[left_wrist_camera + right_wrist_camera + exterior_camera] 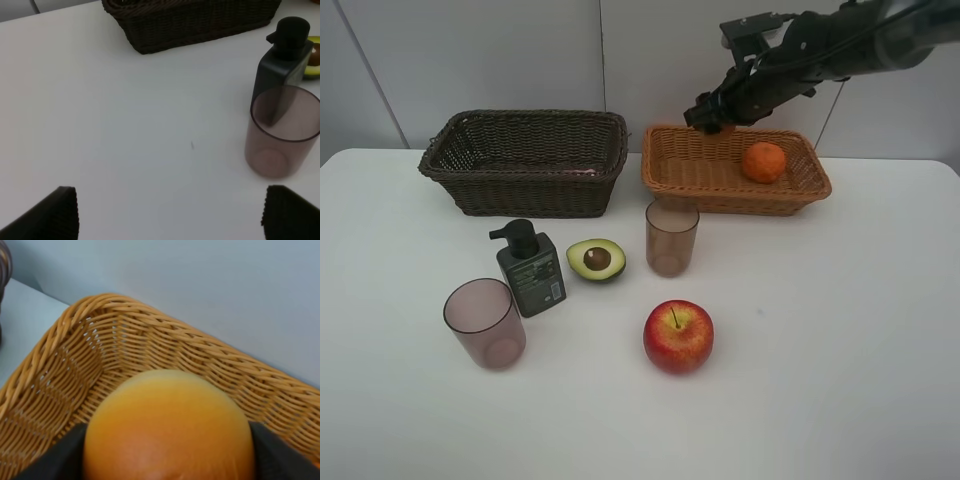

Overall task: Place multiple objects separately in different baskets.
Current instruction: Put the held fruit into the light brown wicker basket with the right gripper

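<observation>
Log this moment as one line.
right gripper: shut on peach-coloured fruit, over tan basket | tangerine: in tan basket | left gripper: open, empty

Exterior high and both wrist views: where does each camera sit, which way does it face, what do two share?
Exterior high: above the front, looking down across the table to the wall; right arm, right gripper over the light basket.
Left wrist: low, facing dark basket, pump bottle, mauve cup; open left gripper shows.
Right wrist: over the light basket's corner; fingers clamp the peach-coloured fruit.
Shared: exterior and left wrist show the dark basket.
</observation>
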You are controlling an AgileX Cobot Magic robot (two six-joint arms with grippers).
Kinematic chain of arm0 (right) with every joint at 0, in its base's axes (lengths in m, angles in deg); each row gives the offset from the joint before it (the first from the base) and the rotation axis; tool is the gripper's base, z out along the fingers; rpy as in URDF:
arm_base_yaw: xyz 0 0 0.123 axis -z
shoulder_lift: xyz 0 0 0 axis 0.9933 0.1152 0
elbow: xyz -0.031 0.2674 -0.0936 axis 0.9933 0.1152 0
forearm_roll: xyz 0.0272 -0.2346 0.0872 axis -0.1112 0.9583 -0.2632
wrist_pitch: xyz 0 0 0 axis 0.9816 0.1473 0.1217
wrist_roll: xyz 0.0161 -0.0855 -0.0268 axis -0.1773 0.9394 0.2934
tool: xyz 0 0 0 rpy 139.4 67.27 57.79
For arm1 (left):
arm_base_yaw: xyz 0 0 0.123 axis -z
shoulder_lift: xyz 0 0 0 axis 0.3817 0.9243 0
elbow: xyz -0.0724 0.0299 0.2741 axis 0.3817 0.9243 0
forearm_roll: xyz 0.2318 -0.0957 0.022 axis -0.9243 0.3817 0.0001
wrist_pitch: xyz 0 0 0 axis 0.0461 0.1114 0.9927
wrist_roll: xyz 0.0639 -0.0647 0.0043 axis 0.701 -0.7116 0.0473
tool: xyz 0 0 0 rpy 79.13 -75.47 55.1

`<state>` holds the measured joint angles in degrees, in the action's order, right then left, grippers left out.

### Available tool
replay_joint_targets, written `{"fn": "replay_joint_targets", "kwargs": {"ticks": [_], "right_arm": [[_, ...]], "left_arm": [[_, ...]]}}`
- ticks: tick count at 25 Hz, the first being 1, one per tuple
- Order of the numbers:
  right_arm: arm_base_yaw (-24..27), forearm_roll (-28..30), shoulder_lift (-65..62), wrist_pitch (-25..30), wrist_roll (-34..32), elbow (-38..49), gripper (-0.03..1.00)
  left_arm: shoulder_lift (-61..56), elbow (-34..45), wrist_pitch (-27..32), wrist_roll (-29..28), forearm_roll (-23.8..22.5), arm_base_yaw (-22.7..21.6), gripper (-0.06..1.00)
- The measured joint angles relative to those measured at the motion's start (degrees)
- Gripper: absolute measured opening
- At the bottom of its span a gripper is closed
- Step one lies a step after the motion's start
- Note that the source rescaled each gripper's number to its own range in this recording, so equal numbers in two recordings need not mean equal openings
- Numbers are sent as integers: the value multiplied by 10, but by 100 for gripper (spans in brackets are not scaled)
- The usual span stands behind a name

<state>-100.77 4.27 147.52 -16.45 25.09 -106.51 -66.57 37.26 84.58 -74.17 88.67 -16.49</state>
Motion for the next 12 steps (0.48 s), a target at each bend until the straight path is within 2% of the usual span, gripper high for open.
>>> {"fn": "replay_joint_targets", "kwargs": {"ticks": [12], "right_arm": [[0,-4,2,3,0,0,45]], "left_arm": [[0,0,0,0,0,0,97]]}}
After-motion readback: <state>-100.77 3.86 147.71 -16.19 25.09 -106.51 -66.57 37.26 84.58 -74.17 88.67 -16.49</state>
